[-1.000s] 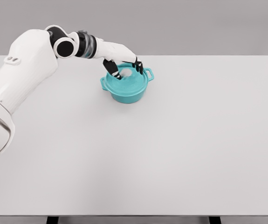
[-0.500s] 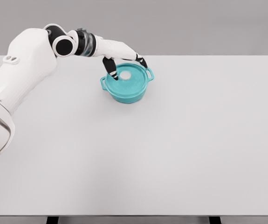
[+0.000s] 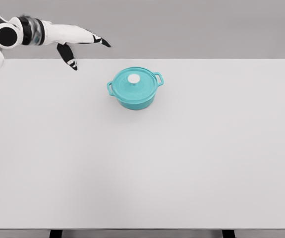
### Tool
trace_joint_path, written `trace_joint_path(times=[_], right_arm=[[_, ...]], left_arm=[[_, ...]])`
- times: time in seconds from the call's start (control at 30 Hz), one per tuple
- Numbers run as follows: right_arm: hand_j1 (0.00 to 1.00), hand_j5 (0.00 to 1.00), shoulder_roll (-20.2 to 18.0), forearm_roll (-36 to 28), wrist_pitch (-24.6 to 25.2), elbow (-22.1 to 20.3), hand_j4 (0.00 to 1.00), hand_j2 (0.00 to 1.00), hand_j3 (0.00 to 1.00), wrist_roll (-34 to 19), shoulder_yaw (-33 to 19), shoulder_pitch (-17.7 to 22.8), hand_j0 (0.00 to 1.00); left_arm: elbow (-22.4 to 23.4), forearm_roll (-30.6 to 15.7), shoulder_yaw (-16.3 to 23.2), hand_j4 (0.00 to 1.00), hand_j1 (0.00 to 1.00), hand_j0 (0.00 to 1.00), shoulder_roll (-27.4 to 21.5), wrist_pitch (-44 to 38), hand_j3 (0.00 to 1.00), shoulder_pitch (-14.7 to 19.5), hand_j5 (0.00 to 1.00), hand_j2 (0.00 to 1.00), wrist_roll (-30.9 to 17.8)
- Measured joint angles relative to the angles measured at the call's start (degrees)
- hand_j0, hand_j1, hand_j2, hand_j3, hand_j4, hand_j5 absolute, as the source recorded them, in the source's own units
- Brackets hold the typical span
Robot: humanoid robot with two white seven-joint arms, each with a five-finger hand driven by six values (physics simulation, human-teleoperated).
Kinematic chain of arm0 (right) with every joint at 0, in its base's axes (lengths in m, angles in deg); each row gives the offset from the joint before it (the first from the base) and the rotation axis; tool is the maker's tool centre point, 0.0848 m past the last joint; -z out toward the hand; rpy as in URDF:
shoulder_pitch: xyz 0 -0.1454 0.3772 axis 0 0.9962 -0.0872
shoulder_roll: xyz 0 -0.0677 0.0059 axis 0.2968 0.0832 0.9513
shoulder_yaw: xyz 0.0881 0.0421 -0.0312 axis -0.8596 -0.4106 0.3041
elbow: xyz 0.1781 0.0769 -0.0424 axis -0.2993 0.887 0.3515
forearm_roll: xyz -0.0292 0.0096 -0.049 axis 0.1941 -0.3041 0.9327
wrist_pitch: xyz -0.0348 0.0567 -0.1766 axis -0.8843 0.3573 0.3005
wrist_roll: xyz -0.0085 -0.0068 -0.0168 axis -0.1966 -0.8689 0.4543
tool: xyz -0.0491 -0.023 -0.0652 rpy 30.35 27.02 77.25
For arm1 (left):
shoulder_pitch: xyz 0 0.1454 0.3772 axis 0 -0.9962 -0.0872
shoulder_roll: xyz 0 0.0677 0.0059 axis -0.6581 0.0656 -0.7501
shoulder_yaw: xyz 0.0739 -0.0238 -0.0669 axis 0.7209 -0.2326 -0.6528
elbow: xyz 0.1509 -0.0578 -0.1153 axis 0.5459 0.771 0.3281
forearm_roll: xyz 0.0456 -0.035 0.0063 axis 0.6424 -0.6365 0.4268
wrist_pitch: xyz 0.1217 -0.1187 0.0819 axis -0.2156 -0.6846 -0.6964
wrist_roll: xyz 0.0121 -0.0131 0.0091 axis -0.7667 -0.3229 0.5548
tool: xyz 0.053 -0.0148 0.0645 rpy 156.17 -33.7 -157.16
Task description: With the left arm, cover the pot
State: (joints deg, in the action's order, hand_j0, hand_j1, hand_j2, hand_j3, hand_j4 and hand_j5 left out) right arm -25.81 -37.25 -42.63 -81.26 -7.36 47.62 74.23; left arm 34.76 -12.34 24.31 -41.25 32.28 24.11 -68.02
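I judge the job done: the lid [image 3: 134, 83] sits on the teal pot [image 3: 135, 91], well right of my empty left hand [image 3: 78, 42], fingers spread.

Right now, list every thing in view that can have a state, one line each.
teal pot: upright on the table, covered.
lid: seated on the pot, white knob up, nothing touching it.
left hand: open, fingers spread, holding nothing, off to the left of the pot and clear of it.
white table: carries only the pot.
Right arm: not in view.
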Motion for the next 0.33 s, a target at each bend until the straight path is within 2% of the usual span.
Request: trace_joint_path(times=[0.1, 0.2, 0.33], right_arm=[[1.0, 1.0, 0.0, 0.0, 0.0, 0.0, 1.0, 1.0, 1.0, 0.0, 0.0, 0.0, 1.0], [1.0, 1.0, 0.0, 0.0, 0.0, 0.0, 1.0, 1.0, 1.0, 0.0, 0.0, 0.0, 1.0], [1.0, 1.0, 0.0, 0.0, 0.0, 0.0, 1.0, 1.0, 1.0, 0.0, 0.0, 0.0, 1.0]], left_arm=[[-0.3, 0.0, -1.1, 1.0, 1.0, 1.0, -3.2, 0.0, 1.0, -3.2, 1.0, 1.0, 0.0], [-0.7, -0.1, -1.7, 1.0, 1.0, 1.0, -4.4, 0.0, 1.0, -5.2, 1.0, 1.0, 0.0], [-1.2, -0.5, -2.0, 1.0, 1.0, 1.0, -4.8, 0.0, 1.0, -5.5, 1.0, 1.0, 0.0]])
